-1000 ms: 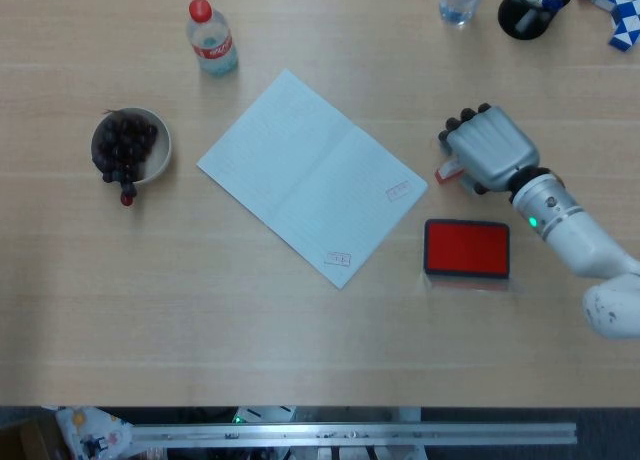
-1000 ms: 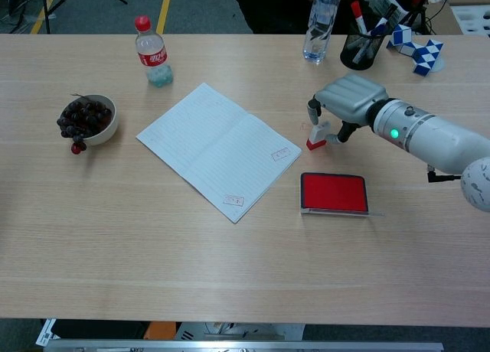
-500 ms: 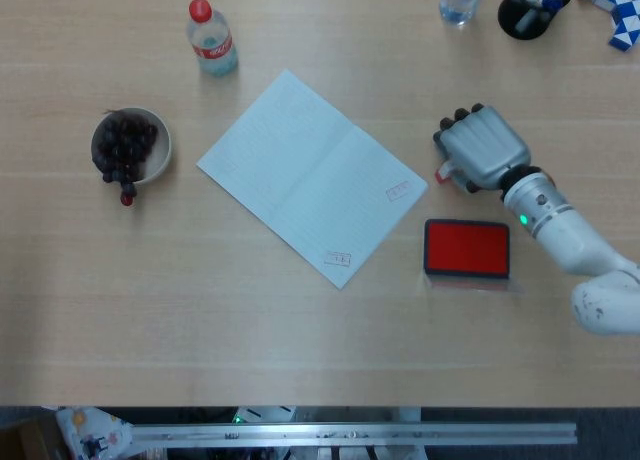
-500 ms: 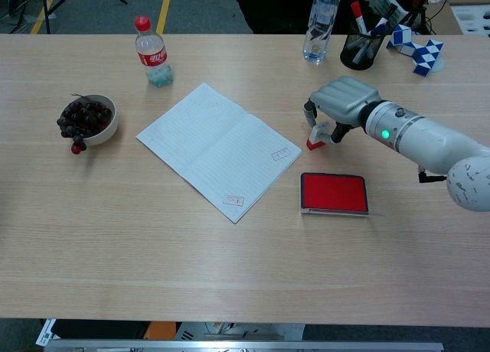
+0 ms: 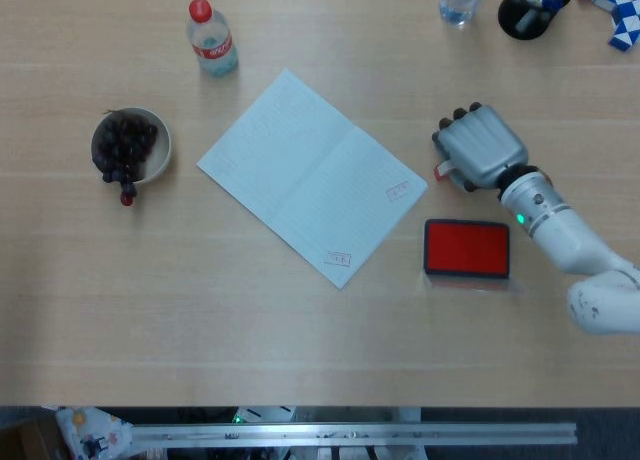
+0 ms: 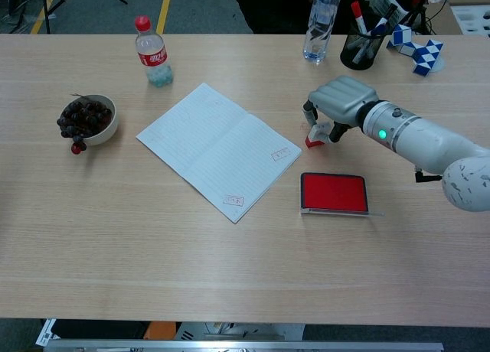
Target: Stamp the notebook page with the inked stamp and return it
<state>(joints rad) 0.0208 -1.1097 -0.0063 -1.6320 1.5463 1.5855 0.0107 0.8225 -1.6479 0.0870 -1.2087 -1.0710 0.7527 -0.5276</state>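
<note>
An open notebook (image 5: pixel 310 175) lies slanted in the middle of the table, with two red stamp marks (image 5: pixel 398 191) near its right and lower corners. The red ink pad (image 5: pixel 467 248) lies open to its right. Just above the pad my right hand (image 6: pixel 341 99) curls down over the small red and white stamp (image 6: pixel 314 140) and grips it between its fingers. The stamp's base rests on or just above the table beside the notebook's right corner. In the head view only a red edge of the stamp (image 5: pixel 441 168) shows under the hand (image 5: pixel 480 150). My left hand shows in neither view.
A bowl of dark grapes (image 5: pixel 130 145) sits at the left and a cola bottle (image 5: pixel 211 38) behind the notebook. A water bottle (image 6: pixel 321 23), a black pen cup (image 6: pixel 362 50) and a blue and white snake puzzle (image 6: pixel 417 50) stand along the far right edge.
My right hand has shifted slightly left toward the notebook's corner, and the stamp has moved with it. Nothing else has moved.
</note>
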